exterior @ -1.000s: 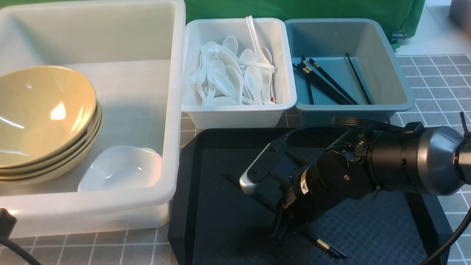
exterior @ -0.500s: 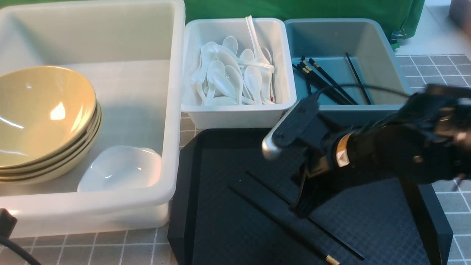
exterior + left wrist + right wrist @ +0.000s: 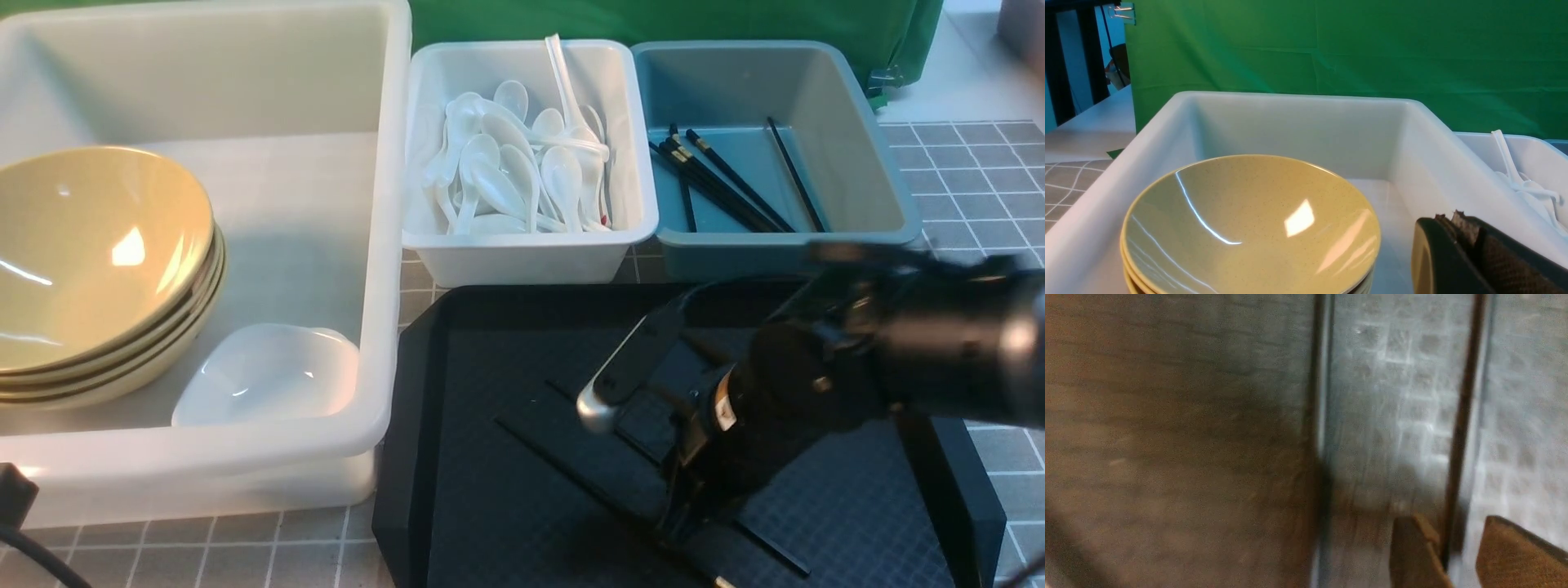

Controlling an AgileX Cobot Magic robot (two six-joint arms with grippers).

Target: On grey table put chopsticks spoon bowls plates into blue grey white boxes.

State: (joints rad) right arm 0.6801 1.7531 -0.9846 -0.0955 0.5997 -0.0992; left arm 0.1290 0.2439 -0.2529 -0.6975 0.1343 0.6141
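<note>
At five o'clock in the front view, the right gripper (image 3: 676, 523) points down onto the black tray (image 3: 424, 457). Its jaws stand apart, with one of the two chopsticks (image 3: 571, 467) lying there running between them. The left gripper (image 3: 1453, 222) is closed on nothing, facing the bowls (image 3: 90, 253) stacked at nine o'clock in the big white tub (image 3: 384, 245), a small white bowl (image 3: 269, 371) beside them. Spoons (image 3: 514, 171) fill the small white bin (image 3: 531, 261) at twelve o'clock. More sticks (image 3: 722, 184) lie in the blue-grey bin (image 3: 735, 257) at one o'clock.
</note>
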